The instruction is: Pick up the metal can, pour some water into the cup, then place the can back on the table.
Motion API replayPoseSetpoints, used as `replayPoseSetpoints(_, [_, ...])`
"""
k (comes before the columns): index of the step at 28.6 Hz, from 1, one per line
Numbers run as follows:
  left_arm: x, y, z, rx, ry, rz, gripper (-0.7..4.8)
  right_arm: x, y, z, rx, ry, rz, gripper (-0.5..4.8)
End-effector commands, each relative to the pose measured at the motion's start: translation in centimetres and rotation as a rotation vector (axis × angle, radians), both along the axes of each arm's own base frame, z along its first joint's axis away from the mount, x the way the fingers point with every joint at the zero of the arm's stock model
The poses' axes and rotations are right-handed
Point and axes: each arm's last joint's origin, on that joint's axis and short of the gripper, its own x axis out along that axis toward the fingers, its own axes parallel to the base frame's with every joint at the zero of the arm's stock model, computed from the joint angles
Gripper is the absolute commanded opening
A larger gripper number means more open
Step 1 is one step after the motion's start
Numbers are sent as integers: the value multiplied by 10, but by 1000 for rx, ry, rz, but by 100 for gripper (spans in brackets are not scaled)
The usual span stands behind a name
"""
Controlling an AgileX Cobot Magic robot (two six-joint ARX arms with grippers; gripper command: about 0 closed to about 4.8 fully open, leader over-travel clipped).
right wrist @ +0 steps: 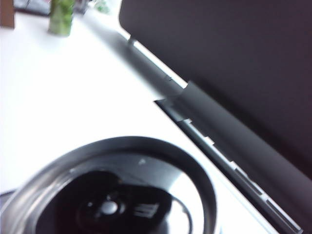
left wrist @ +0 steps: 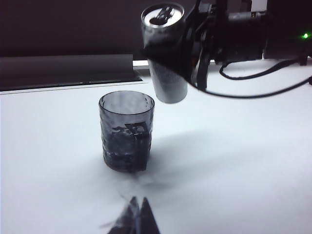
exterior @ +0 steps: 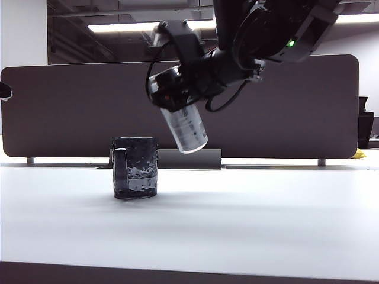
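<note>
Metal can (exterior: 185,128) hangs tilted in the exterior view, its upper end gripped by the right gripper (exterior: 172,97) and its lower end slanting down to the right. It is clear of the table (exterior: 249,225) and sits above and just to the right of the cup (exterior: 135,167), with a gap of air between them. The cup stands upright on the table in front of the dark divider panel (exterior: 284,112). Light speckles show on its lower wall, but a water level cannot be made out. The fingers themselves are lost in the dark mass of the arm here. The left gripper does not appear in this view.

From the left wrist view the can (left wrist: 165,53) shows what the side view hides: its silver lid with the dark opening, turned up toward the camera. The right gripper (left wrist: 187,46) clamps its side from the right, jaws set to the can's width. The cup (left wrist: 126,130) stands below and slightly left, its rim open and its flat handle facing the camera. The left gripper (left wrist: 136,219) shows only as dark, blurred fingertips, apparently pressed together into a point, well short of the cup.

The right wrist view looks straight down on the can's lid (right wrist: 114,195), blurred and cut off by the frame edge. The white table (right wrist: 73,97) and divider (right wrist: 234,63) lie beyond. Neither the cup nor the gripper's fingers appear.
</note>
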Motion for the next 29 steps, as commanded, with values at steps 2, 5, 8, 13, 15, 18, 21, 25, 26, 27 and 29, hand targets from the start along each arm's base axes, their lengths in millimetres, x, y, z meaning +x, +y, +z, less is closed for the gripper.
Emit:
replayPoseSetpoints(2, [0,0,2,-3,-13,-2,-5,-4,9,3,-34,-71,17,211])
replayPoseSetpoints(5, [0,0,2,-3,-13,-2,-5,-6,13,1,-62,-92,22,211])
replayPoseSetpoints(8, [0,0,2,-3,-13,-2,-5,-8,15,0,-106,-122,14,211])
replayPoseSetpoints(13, [0,0,2,-3,-13,-2,-5,-7,16,2,-156,-165,-9,211])
replayPoseSetpoints(15, [0,0,2,-3,-13,-2,-5,-6,16,4,-158,-173,-9,211])
replayPoseSetpoints(18, [0,0,2,-3,-13,-2,-5,-5,17,8,-179,-207,-7,211])
replayPoseSetpoints(21, [0,0,2,-3,-13,-2,-5,-3,18,12,-208,-228,-10,211])
replayPoseSetpoints(25, [0,0,2,-3,-13,-2,-5,-1,20,16,-253,-239,-10,211])
replayPoseSetpoints(26, [0,0,2,-3,-13,-2,-5,-1,20,17,-261,-245,-9,211])
replayPoseSetpoints(27, [0,0,2,-3,-13,-2,-5,-1,20,18,-268,-251,-8,212])
replayPoseSetpoints(29, [0,0,2,-3,-13,-2,-5,-1,21,18,-280,-262,-5,211])
